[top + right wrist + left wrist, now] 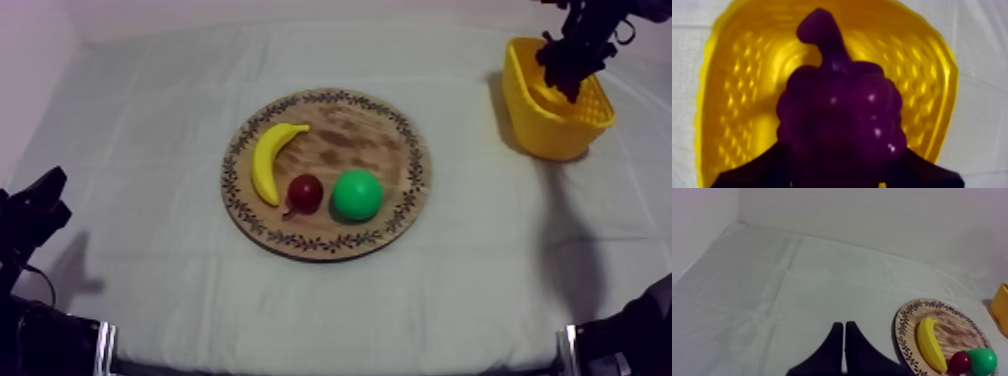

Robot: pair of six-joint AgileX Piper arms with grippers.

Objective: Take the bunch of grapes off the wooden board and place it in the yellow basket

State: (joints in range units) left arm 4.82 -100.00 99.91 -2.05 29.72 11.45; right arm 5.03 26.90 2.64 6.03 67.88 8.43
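Bunch of grapes (839, 115) being released by the right gripper (568, 72) directly above the yellow basket (548, 128), where an off-centre release could land the bunch on the basket's rim and tip it out onto the cloth (150, 150).

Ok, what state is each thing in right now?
yellow basket: upright.
bunch of grapes: off the board, being released over the yellow basket.
right gripper: opening, letting go of the bunch of grapes.
left gripper: shut on nothing.
wooden board: flat, holding banana, pear, small red fruit.
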